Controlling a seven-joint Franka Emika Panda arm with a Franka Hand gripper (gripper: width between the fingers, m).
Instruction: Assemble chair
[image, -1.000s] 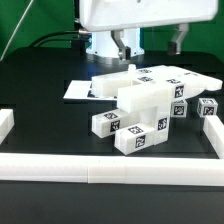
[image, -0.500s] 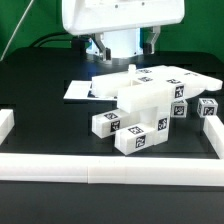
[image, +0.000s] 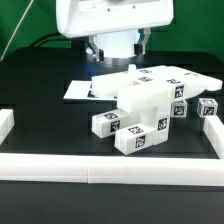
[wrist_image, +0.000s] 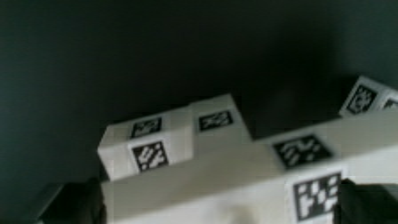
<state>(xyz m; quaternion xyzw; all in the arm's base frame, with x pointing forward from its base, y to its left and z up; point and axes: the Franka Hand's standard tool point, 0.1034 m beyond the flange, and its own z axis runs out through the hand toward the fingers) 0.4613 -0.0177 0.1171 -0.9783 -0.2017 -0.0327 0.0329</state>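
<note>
Shifted toward the exterior view's left, the arm's white housing (image: 110, 15) now hangs the gripper (image: 122, 48) high over the far side of the parts, its jaws spread wide and holding nothing.

Nearest runs one long border rail (image: 110, 168), with one shorter rail piece (image: 5, 125) at each end. Behind it, on the black table (image: 40, 130), the chair pieces (image: 145, 105) sit bunched right of centre:
- two tagged blocks (image: 108, 123) in front
- one stacked body (image: 140, 97) behind them, topped by one flat panel (image: 165, 73)
- two small blocks at the exterior view's right

Farther back on the left lies the one marker board (image: 78, 90). The wrist view shows tagged white faces close below.

The parts look rigid, light and smooth, so probably slippery. I would pinch a block squarely across two flat, parallel sides.
</note>
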